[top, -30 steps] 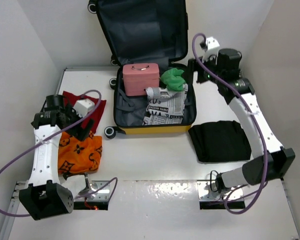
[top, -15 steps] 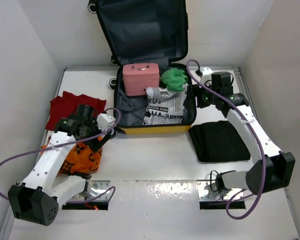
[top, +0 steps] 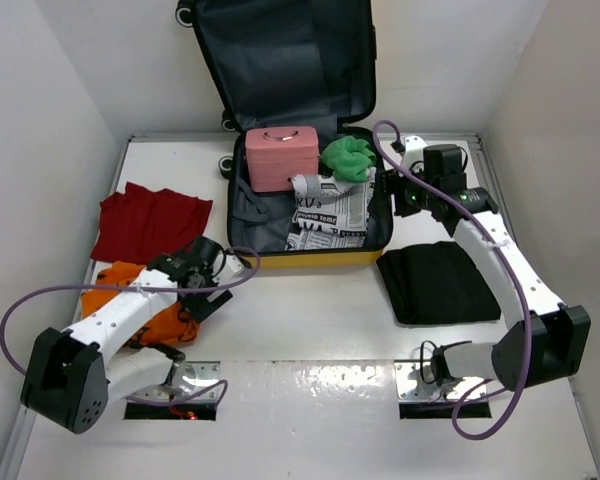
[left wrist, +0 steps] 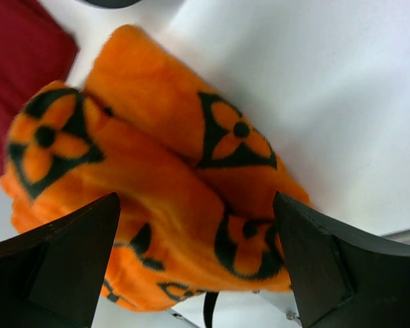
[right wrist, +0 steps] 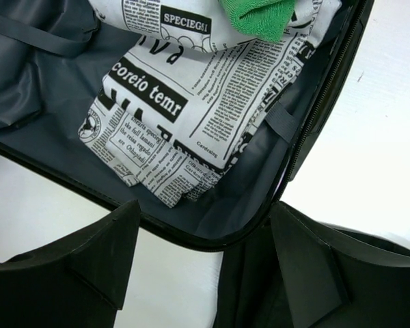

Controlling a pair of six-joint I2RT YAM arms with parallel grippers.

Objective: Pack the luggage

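- The red cloth [top: 150, 225] lies flat at the far left of the white counter [top: 310, 320].
- Just nearer the arms is an orange cloth [top: 120, 285] with black flower marks, bunched up. The left wrist view shows its folds [left wrist: 157, 198] filling the space below the camera.
- The left gripper [top: 202, 296] hangs over the right end of that orange cloth. Its jaws stand wide apart [left wrist: 198, 273], one to each side of the bundle, clamped on nothing. Whether the tips touch the fabric cannot be told.
- The luggage [top: 305, 259] sits at the middle of the counter's far half, open.
  - Its base lies flat, and its lid rises from the far side against the back wall.
  - Its black wheels are on the left, so the wheeled end points left and its length runs across the counter.
  - The yellow shell edge faces the arms.
- In the dark grey base there are three things:
  - a pink box case [top: 282, 157] at the far left;
  - a newspaper-print cloth [top: 330, 215], folded, toward the right;
  - a green cloth [top: 347, 157] at the far right, its edge over the print cloth.
- The right gripper [top: 394, 190] hovers at the luggage's right rim. Its jaws are apart [right wrist: 205, 253] and hold nothing, above the near right corner of the lining.
- A black cloth [top: 440, 282] lies flat on the counter, just right of the luggage and nearer the arms.
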